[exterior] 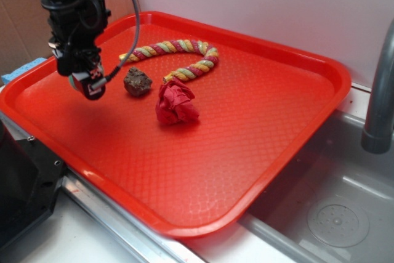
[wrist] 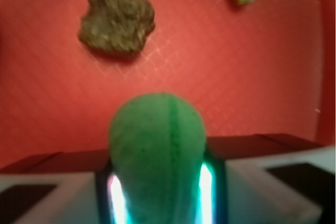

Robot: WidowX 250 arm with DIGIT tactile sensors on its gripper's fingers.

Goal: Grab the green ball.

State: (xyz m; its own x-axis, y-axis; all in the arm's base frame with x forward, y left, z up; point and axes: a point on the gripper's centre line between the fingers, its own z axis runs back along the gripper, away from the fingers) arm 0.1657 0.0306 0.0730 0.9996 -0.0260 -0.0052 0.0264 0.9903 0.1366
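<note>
A: Where is the green ball?

B: In the wrist view it sits between the 2 fingers of the gripper, pressed on both sides, blurred and filling the near middle of the frame. Its lower part is cut off by the bottom edge.

A: And from the exterior view?

B: Hard to make out. The gripper hangs over the far left part of the red tray, and only a sliver of pale green shows at its left side; the rest is hidden by the black fingers. The jaws are narrow, closed onto the ball.

A: Is it touching the tray?

B: No, it is held above the tray. A dark shadow lies under the gripper.

A: What else is there?

B: A brown rock just right of the gripper, apart from it; in the wrist view it lies far and left. A crumpled red paper wad sits near the rock, to its right and nearer. A rope toy in red, yellow and green curves along the far side; only 2 blurred end bits reach the wrist view's top edge. The arm's upper part is cut off at the top. At the right, a grey faucet pipe stands over a sink, both cropped.
</note>
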